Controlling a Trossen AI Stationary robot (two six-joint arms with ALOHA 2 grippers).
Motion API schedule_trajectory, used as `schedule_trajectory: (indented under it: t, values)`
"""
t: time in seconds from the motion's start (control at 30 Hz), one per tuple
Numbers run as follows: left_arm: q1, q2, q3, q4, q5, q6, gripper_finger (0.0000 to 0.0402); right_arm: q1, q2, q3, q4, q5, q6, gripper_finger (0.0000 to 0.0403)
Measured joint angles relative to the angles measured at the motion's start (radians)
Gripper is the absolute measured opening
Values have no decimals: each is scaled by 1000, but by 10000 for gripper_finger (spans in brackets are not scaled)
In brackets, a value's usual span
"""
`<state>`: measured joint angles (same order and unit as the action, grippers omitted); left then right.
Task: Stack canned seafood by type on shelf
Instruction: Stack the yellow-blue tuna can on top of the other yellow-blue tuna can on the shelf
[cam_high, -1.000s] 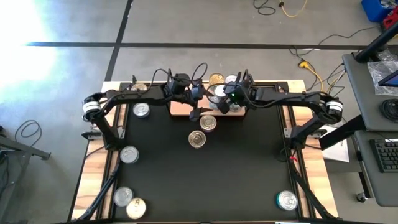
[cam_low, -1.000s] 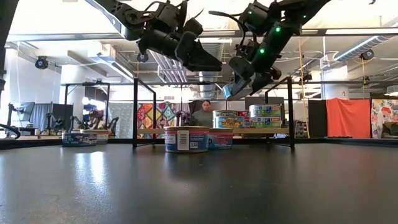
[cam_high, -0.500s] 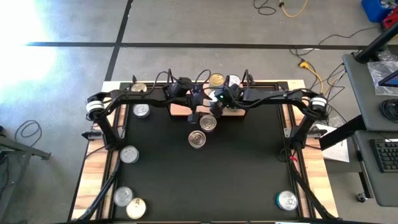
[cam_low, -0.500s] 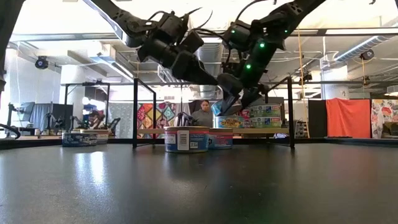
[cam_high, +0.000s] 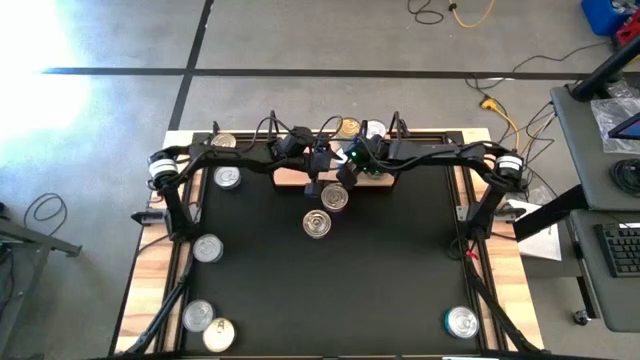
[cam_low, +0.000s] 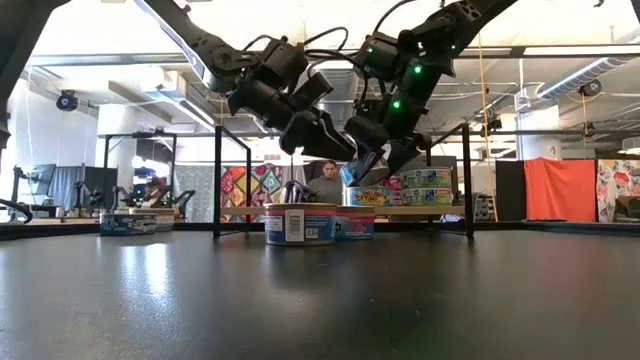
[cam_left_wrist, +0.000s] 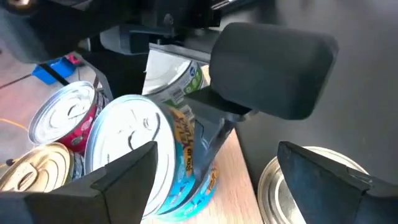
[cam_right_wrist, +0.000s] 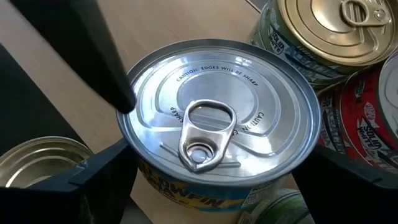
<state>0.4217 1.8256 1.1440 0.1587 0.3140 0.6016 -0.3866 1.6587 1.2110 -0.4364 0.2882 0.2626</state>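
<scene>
Both arms meet over the shelf (cam_high: 300, 178) at the far middle of the black table (cam_high: 400, 270). The right gripper (cam_low: 368, 163) has its 2 fingers spread wide around a silver-lidded tin (cam_right_wrist: 214, 134) with a blue and yellow label — one finger (cam_right_wrist: 102, 171) on each side of its wall, and the tin hangs tilted in that grasp right over another blue and yellow tin on the shelf board in the low view. In the left wrist view the same tin (cam_left_wrist: 140, 155) leans against a dark finger of the other arm, with more tins beside it: one with a red label (cam_left_wrist: 65, 118) and one with a gold lid (cam_left_wrist: 31, 171).

The left gripper (cam_low: 325, 135) hovers just beside the right one, above the shelf, its fingers (cam_left_wrist: 124, 177) apart and holding nothing.

On the shelf in the low view stands a short stack of tins (cam_low: 427, 187) near its right post. In front of the shelf 2 tins sit on the table, a gold-lidded one (cam_high: 334, 197) and a silver one (cam_high: 317, 223) just nearer the camera side. More tins lie scattered: one (cam_high: 228, 177) near the left arm's base, one (cam_high: 207, 248) at the left edge, 2 (cam_high: 207, 325) touching at the near left corner, and one (cam_high: 462, 322) at the near right corner.
</scene>
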Motion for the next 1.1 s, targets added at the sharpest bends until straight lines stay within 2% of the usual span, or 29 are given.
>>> schedule_trajectory:
  t: [0.33,0.77,1.1]
  values:
    - [-1,37,0,23,43,12,316,0,25,0,4,-13,0,368]
    - [0,101,5,83,94,-113,317,-4,25,0,-11,-39,-50,368]
    - [0,92,3,74,108,-141,351,-11,25,0,-7,-49,-42,369]
